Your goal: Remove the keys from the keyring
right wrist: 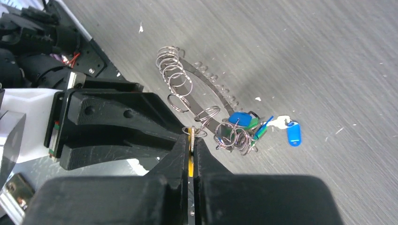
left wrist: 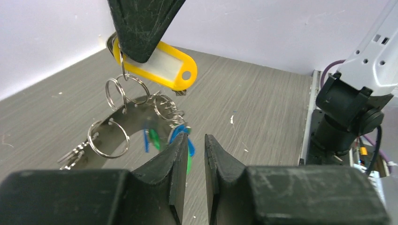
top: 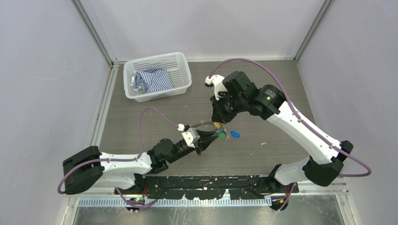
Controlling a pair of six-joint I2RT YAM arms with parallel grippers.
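Observation:
My right gripper [top: 217, 123] is shut on a yellow-tagged key [left wrist: 159, 65], with the yellow edge pinched between its jaws in the right wrist view [right wrist: 192, 138]. The keyring [left wrist: 117, 126] is a thin curved metal band strung with small split rings and hangs from that key above the table; it also shows in the right wrist view [right wrist: 206, 86]. Blue and green tagged keys [right wrist: 241, 124] bunch at its lower end. My left gripper [left wrist: 195, 138] sits just beside that bunch, its jaws a narrow gap apart with nothing between them. A loose blue-tagged key [right wrist: 293, 133] lies on the table.
A white mesh basket [top: 180, 63] holding a striped cloth [top: 152, 78] stands at the back left. The grey wooden tabletop [top: 263, 154] is walled on three sides. The arms' black base rail [top: 211, 183] runs along the near edge.

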